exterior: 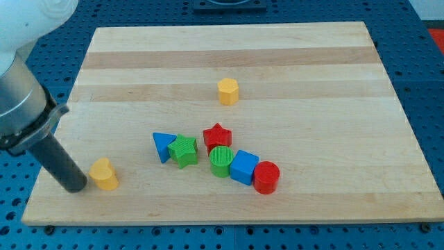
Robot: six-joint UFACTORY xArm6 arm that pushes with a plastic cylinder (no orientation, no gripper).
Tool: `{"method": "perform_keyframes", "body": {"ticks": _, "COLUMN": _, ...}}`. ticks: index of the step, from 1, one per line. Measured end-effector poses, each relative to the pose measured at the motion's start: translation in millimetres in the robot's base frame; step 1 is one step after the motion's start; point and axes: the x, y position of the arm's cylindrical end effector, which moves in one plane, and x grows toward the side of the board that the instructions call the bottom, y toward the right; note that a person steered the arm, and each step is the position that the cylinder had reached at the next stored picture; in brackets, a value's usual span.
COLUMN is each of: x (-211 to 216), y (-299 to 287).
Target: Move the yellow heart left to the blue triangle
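The yellow heart (104, 174) lies near the board's lower left corner. My tip (75, 186) rests just to its left, almost touching it. The blue triangle (164, 146) lies further right, at the left end of a cluster of blocks, with a gap between it and the heart. The rod slants up to the view's left edge.
Right of the blue triangle sit a green star (184, 151), a red star (217, 136), a green cylinder (220, 161), a blue cube (244, 167) and a red cylinder (266, 176). A yellow hexagon (227, 91) stands alone higher up. The wooden board (312, 62) ends close below my tip.
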Motion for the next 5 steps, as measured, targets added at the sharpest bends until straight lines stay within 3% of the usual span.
{"method": "perform_keyframes", "body": {"ticks": 1, "x": 1, "y": -5}}
{"method": "perform_keyframes", "body": {"ticks": 2, "x": 41, "y": -5}}
{"method": "perform_keyframes", "body": {"ticks": 3, "x": 25, "y": 15}}
{"method": "perform_keyframes", "body": {"ticks": 5, "x": -60, "y": 62}}
